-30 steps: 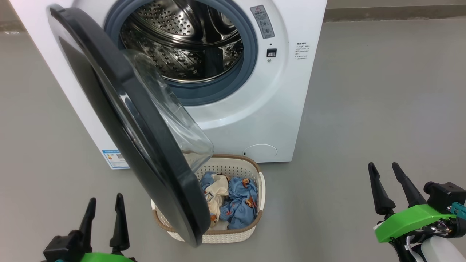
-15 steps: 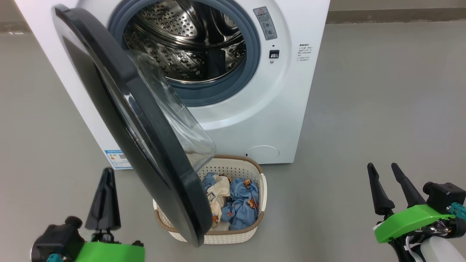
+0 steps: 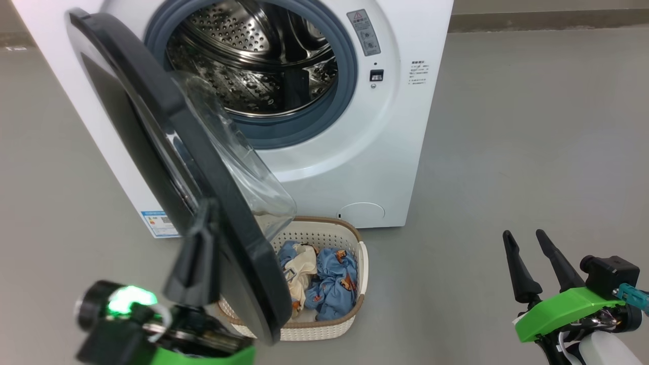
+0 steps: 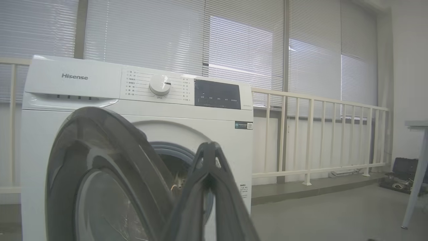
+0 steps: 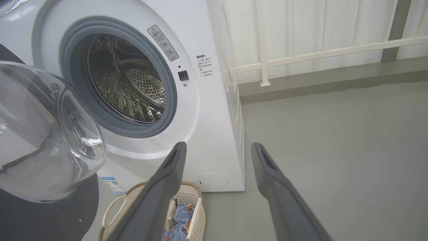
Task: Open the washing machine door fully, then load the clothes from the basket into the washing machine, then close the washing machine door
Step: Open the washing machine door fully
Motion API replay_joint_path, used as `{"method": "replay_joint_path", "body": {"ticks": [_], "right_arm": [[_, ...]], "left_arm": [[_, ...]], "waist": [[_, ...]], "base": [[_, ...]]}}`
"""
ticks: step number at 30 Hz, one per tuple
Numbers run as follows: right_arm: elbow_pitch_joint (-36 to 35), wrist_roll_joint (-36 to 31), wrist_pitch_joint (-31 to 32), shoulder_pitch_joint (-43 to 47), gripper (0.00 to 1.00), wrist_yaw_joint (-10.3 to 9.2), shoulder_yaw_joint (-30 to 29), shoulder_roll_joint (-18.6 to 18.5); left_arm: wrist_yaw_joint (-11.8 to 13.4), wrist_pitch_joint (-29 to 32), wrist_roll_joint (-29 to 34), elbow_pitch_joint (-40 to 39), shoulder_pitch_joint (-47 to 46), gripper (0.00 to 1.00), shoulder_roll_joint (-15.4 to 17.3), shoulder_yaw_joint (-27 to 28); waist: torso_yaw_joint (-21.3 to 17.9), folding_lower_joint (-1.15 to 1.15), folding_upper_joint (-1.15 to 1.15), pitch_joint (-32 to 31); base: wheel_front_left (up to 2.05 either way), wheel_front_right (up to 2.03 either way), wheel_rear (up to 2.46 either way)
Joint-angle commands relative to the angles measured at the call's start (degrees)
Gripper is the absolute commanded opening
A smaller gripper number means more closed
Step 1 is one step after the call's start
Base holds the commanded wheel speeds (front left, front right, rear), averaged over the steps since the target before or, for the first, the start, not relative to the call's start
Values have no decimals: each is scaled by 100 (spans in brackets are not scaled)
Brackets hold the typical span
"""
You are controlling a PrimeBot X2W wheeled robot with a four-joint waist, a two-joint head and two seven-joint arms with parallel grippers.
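The left gripper point(image 3: 204, 228), jaws pinched together and empty, is hovering beside the washing machine door point(image 3: 167, 126), which is standing half-swung before the washing machine point(image 3: 405, 152), and should be pushing its inner rim outward; the right gripper point(image 3: 523, 235) is idling agape.

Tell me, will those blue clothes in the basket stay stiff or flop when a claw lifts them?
Probably floppy: the clothes lie crumpled in soft folds, so they should drape. Likely light, being small and thin-looking. They lie bunched together in the basket, so one may drag another along.
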Motion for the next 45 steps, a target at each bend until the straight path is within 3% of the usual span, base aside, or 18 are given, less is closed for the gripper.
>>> {"method": "replay_joint_path", "body": {"ticks": [1,9,19,34,45], "right_arm": [[-137,-15,-71,-110,100,33,130,-94],[-155,-20,-71,-149,100,33,145,-70],[-165,-19,-71,-181,100,33,126,-35],[-125,25,-71,-198,100,33,87,11],[-69,47,-71,-172,100,33,73,20]], "left_arm": [[-48,66,37,-209,-146,0,13,68],[-101,563,-258,30,-26,0,-19,-601],[-76,927,-560,866,-3,0,-37,-917],[214,658,-776,1935,-236,0,-47,-705],[280,528,-857,2121,-283,0,13,-595]], "waist": [[-21,0,0,7],[-151,0,0,52],[-324,0,0,121],[-440,0,0,129],[-84,0,0,118]], "base": [[0,0,0],[0,0,0],[0,0,0],[0,0,0],[0,0,0]]}}
